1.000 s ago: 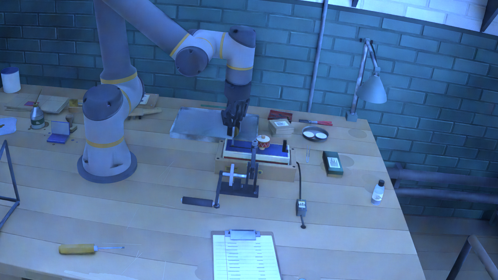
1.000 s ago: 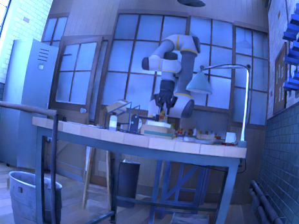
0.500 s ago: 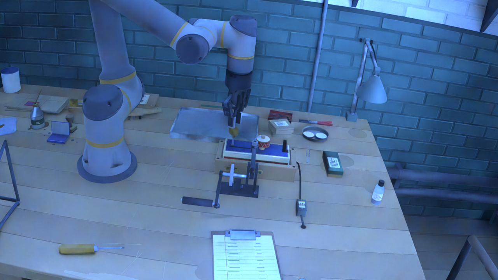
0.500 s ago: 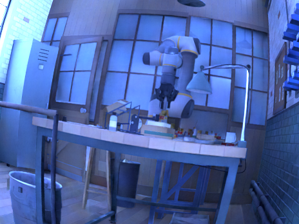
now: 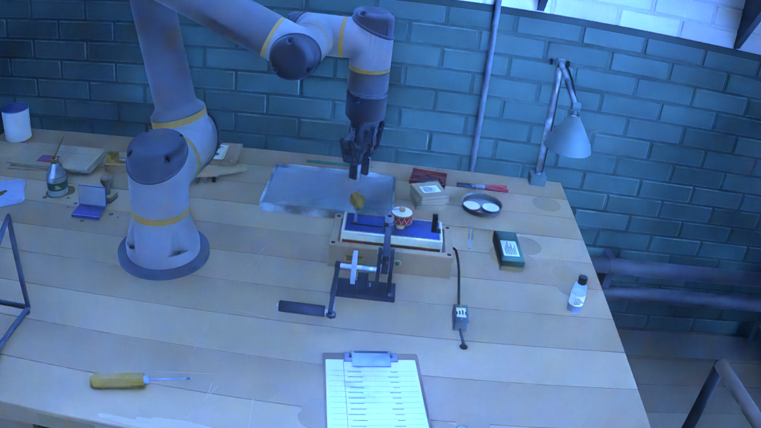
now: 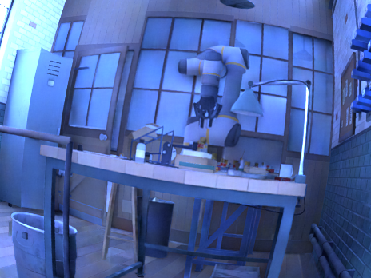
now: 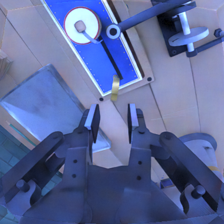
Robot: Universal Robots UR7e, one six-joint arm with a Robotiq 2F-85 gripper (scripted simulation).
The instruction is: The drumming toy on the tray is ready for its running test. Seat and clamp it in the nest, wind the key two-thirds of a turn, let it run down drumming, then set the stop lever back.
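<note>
My gripper (image 5: 359,173) (image 7: 111,119) (image 6: 206,123) hangs above the left end of the drumming toy (image 5: 391,230), over the near edge of the metal tray (image 5: 325,189). The toy has a blue top (image 7: 101,52) and sits in the wooden nest (image 5: 391,250), with its small red-rimmed drum (image 5: 402,216) (image 7: 82,25) near the middle and the brass winding key (image 5: 356,200) (image 7: 115,87) standing up at its left end, just below my fingers. The clamp arm (image 5: 387,237) (image 7: 137,19) reaches over the toy's front edge. My gripper is open and holds nothing.
The toggle clamp base (image 5: 364,277) with its long black handle (image 5: 302,307) stands in front of the nest. A cable and switch (image 5: 460,317) lie to the right. A clipboard (image 5: 375,391), a screwdriver (image 5: 120,380), small boxes (image 5: 428,192) and a desk lamp (image 5: 565,136) sit around.
</note>
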